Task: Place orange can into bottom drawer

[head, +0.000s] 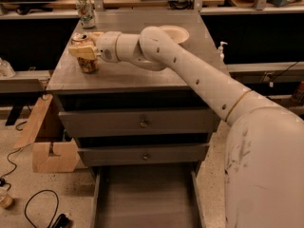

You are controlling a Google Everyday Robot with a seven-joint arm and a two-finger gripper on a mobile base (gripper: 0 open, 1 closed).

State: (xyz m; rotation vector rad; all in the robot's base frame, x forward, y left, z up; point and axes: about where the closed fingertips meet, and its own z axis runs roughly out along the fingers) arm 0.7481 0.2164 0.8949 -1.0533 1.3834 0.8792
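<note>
The claw (86,45), matt cream plastic, clasped the can (88,65) on the bench (142,77) — dull, smooth grey metal. The can's top looked like shiny silver metal. The arm (199,75) was smooth pale plastic, and the drawer (142,198) was matt grey metal.

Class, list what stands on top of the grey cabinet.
The orange can, with the pincer around it; a white-and-green can behind; a pale bowl, partly covered by the arm.

One high camera behind the arm (199,75) faces down at cabinet (137,122), gripper (81,45) over its top left
</note>
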